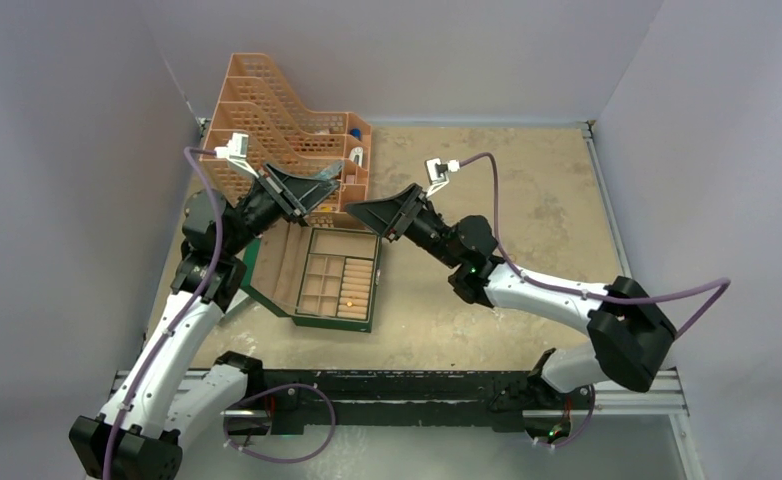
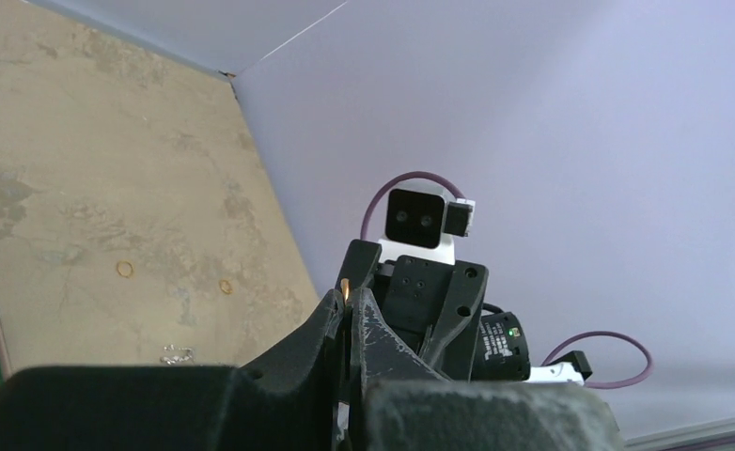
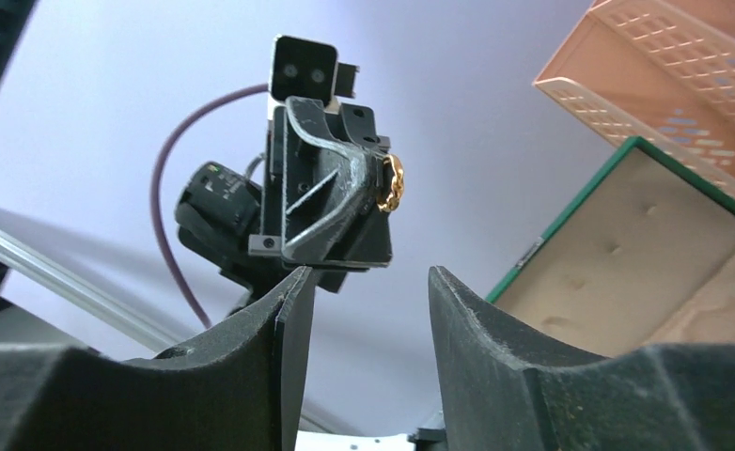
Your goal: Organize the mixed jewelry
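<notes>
My left gripper is shut on a small gold ring and holds it in the air above the back of the open green box. The ring's twisted gold edge shows at the left jaws' tip in the right wrist view. My right gripper is open and empty, facing the left gripper a short way off. Two thin gold rings and a silvery chain piece lie on the table. A small gold item lies in a box compartment.
An orange mesh organizer stands at the back left, right behind the left gripper. The box's padded lid lies open beside the compartments. Grey walls enclose the table on three sides.
</notes>
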`<control>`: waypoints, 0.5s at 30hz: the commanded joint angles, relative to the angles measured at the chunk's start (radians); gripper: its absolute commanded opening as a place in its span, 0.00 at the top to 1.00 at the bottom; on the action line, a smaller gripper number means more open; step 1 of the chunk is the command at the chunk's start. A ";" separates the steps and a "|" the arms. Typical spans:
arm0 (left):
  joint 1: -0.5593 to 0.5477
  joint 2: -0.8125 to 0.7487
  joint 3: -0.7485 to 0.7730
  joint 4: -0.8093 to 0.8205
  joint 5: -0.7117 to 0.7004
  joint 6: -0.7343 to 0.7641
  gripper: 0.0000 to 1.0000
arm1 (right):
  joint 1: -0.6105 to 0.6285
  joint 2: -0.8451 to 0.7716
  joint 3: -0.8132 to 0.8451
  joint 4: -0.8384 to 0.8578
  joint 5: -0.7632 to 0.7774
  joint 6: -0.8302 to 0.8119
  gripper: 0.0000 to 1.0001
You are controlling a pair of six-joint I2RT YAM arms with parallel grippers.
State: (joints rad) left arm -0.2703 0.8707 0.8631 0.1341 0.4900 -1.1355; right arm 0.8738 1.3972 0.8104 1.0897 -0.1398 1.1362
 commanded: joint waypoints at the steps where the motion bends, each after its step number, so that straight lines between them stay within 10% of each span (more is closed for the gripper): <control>1: 0.000 -0.025 -0.015 0.088 -0.007 -0.073 1.00 | 0.005 0.017 0.047 0.213 0.025 0.111 0.51; 15: 0.000 -0.023 -0.049 0.151 0.070 -0.122 1.00 | 0.004 0.061 0.069 0.190 0.075 0.192 0.52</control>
State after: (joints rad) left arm -0.2703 0.8635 0.8204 0.2058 0.5289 -1.2388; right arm 0.8753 1.4677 0.8299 1.2602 -0.0963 1.2961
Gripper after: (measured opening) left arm 0.011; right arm 0.475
